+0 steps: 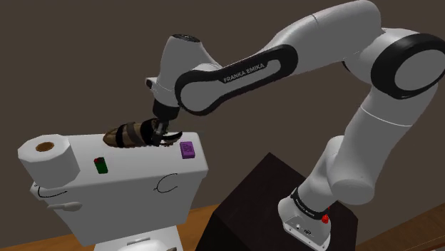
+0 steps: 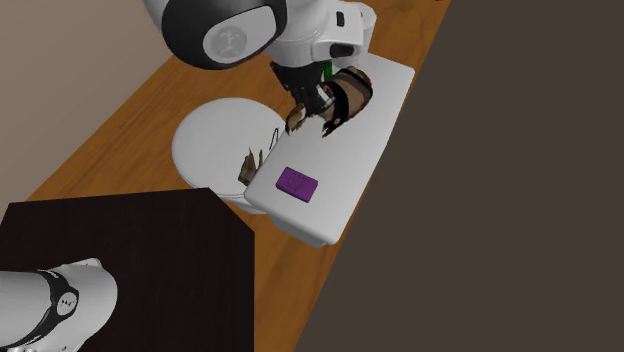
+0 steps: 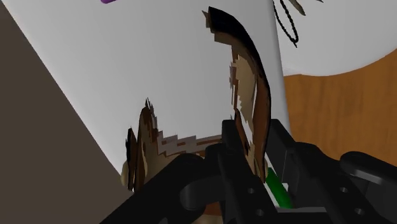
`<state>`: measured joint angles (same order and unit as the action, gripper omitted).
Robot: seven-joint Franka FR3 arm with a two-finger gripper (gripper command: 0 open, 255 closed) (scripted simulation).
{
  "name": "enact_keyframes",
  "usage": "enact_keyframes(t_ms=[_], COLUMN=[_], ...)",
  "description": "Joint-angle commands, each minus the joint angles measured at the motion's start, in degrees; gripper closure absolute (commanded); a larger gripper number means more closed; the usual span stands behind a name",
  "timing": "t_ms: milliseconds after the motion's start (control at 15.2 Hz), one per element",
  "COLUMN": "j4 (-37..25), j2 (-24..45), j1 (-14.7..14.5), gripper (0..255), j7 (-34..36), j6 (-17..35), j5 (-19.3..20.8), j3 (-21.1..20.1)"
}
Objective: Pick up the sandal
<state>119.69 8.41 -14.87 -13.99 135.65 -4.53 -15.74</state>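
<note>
In the shoulder view the sandal (image 1: 127, 135), brown and strappy, was at the back of the tank lid (image 1: 135, 178), between the paper roll (image 1: 48, 158) and a purple block (image 1: 188, 149). The gripper (image 1: 162, 134) was down on the end nearer the block. Whether the sole rested on the lid or hung just clear of it, I could not tell.

The second exterior view showed the sandal over the lid's far end with the gripper on top of it, the purple block well apart.

In the wrist view the fingers (image 3: 234, 145) stood narrow, clasping a thin strap between them.

The sandal looked light. The strap seemed soft, so it would likely flex and let the shoe dangle and swing. A hold close to where strap meets sole, or on the stiffer sole edge, should be steadier.
</note>
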Motion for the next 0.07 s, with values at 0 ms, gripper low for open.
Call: enact_keyframes(t_ms=[0], j4=[-0.29], j2=[-0.20], j1=[0.02], gripper=[255], j7=[0.00], j6=[-0.44], j5=[-0.03], j3=[0.00])
